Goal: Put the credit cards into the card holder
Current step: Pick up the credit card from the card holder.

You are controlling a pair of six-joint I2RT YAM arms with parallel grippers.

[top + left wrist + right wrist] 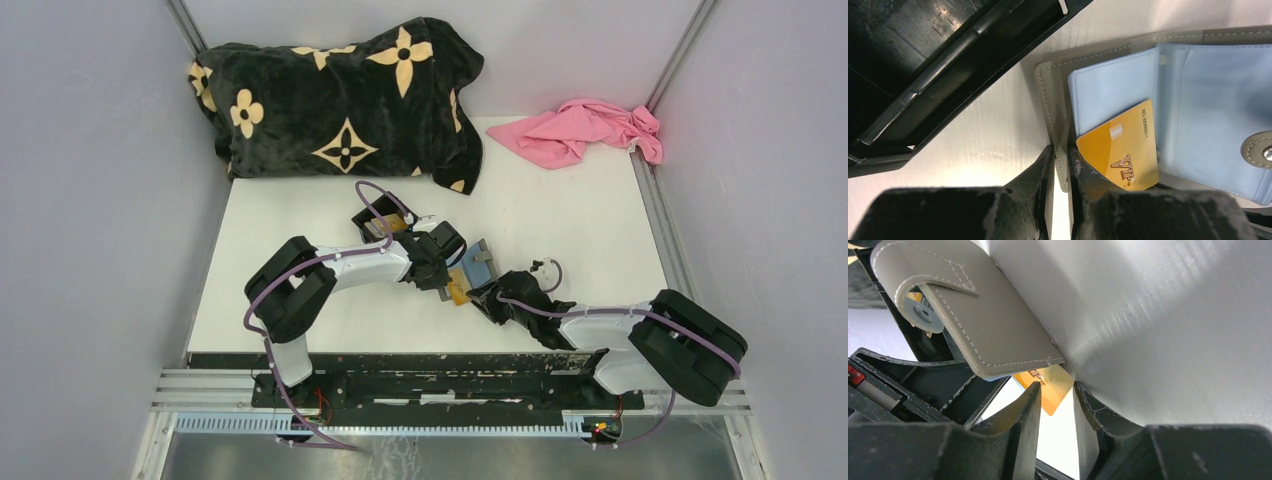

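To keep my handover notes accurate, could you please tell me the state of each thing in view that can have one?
Grey bifold card holder, light-blue lining: open, edge clamped.
Gold plastic credit card: tilted on the lining, mostly exposed.
Left gripper: shut on the card holder's edge.
Right gripper: jaws apart around the card's corner.
Black rectangular plastic box: open-topped.
Pink cloth: crumpled.
Black flower-patterned blanket: bunched up.

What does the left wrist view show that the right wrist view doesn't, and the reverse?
Left wrist only: the wallet's blue lining, the gold card's VIP face, and the left end effector pinching the wallet's grey edge. Right wrist only: the wallet's grey outside, and the right end effector open at the gold card's corner. Both: wallet, gold card, clasp tab.
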